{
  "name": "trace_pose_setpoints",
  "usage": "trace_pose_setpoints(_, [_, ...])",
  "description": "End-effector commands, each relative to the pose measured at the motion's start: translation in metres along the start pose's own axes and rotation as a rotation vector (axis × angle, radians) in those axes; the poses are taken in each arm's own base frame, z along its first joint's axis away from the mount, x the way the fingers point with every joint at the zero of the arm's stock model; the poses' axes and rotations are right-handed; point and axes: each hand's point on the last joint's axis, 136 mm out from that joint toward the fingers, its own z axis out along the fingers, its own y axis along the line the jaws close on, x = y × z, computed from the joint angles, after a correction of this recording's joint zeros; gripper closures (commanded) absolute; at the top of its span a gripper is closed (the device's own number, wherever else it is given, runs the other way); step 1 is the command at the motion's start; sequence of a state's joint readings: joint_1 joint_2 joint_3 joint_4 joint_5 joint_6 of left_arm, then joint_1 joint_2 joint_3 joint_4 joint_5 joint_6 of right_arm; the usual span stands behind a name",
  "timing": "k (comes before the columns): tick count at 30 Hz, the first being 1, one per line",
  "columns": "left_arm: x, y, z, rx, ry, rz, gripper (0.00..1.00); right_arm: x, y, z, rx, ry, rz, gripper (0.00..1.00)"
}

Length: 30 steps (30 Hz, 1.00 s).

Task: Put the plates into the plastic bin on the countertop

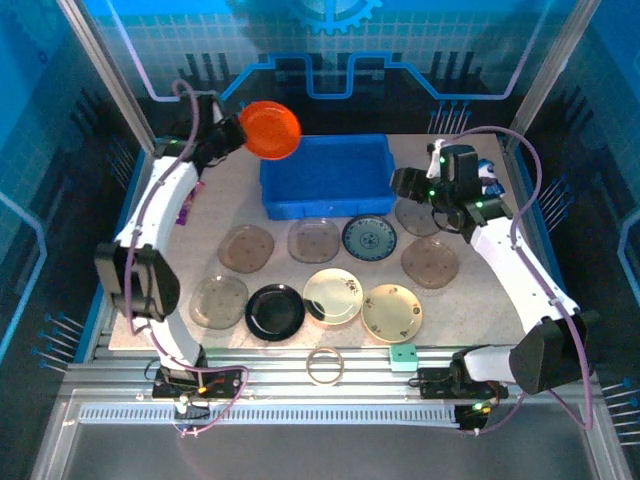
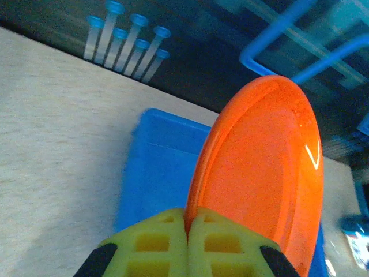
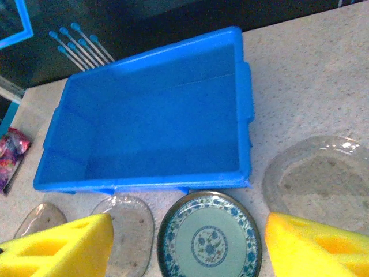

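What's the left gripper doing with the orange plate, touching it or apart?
Touching. The left wrist view shows the left gripper clamped shut on the rim of the orange plate, with no gap.

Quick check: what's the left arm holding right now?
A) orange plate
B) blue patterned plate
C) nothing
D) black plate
A: the left fingers are shut on the rim of the orange plate, held up by the far left corner of the blue bin.

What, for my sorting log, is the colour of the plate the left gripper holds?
Glossy bright orange; the plate shows best in the left wrist view.
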State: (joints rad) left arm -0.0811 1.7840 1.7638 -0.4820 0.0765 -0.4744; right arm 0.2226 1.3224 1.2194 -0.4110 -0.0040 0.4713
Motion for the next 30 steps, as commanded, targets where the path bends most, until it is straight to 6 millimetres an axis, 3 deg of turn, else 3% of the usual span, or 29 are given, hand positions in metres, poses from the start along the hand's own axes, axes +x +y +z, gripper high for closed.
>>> trace_pose_setpoints(1, [0.029, -0.034, 0.03, 0.084, 0.113, -0.014, 1.0, -0.007, -0.008, -0.003, 0.01, -0.002, 0.041, 0.29])
trace_pose_setpoints(7, [0.059, -0.069, 0.077, 0.169, 0.198, -0.04, 1.0, -0.004, -0.021, -0.008, 0.025, -0.001, 0.07, 0.29])
trace_pose_setpoints(13, [0.087, -0.082, 0.115, 0.204, 0.271, -0.068, 1.0, 0.009, -0.028, -0.005, 0.035, 0.023, 0.09, 0.29])
trace_pose_setpoints(20, [0.118, -0.08, 0.153, 0.194, 0.335, -0.08, 1.0, 0.023, -0.031, 0.004, 0.024, 0.055, 0.116, 0.29])
trace_pose_setpoints(30, [0.155, -0.074, 0.189, 0.178, 0.396, -0.073, 1.0, 0.034, -0.035, 0.009, 0.034, 0.08, 0.12, 0.29])
